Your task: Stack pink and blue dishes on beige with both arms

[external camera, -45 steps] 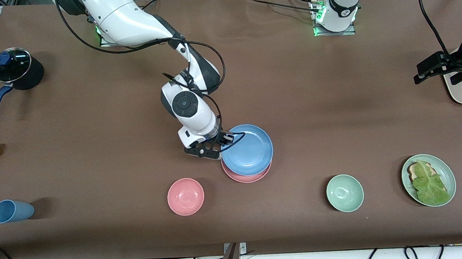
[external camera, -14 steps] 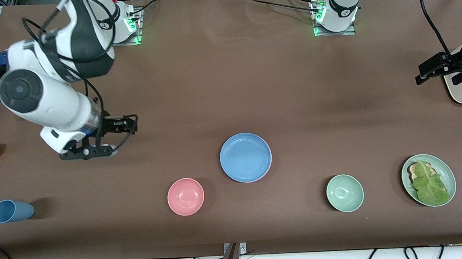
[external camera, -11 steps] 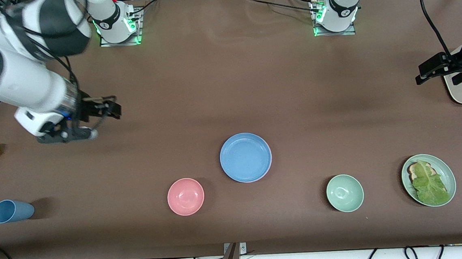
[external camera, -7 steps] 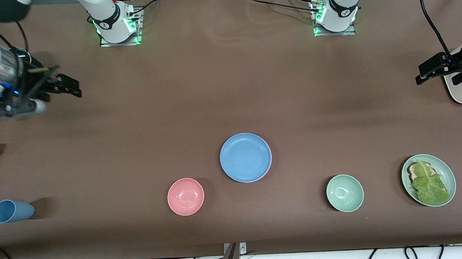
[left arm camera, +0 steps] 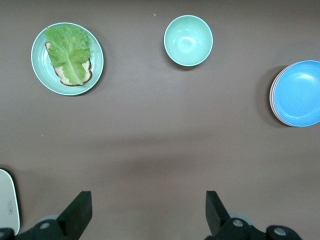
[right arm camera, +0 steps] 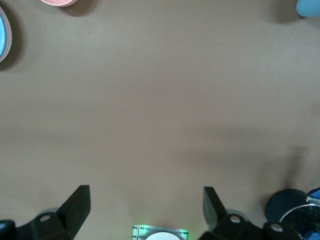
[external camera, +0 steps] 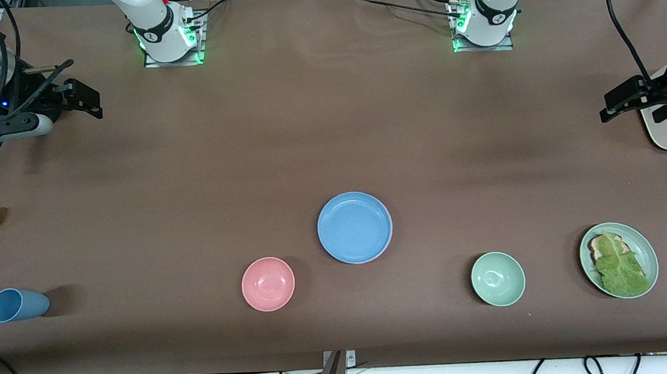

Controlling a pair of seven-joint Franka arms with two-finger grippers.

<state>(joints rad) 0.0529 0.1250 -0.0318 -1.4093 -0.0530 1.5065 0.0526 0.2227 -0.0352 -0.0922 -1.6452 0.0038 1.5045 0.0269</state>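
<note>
The sky blue round matte plate tops the stack mid-table, over a pink rim. Right gripper and left gripper are spread, empty; a bump could shift the stack

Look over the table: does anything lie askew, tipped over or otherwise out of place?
One thing: the sky-blue plastic cup, at the right arm's end of the table, lies on its side. The stacked round plates, sky-blue plate on top, sit flat and squarely aligned.
</note>
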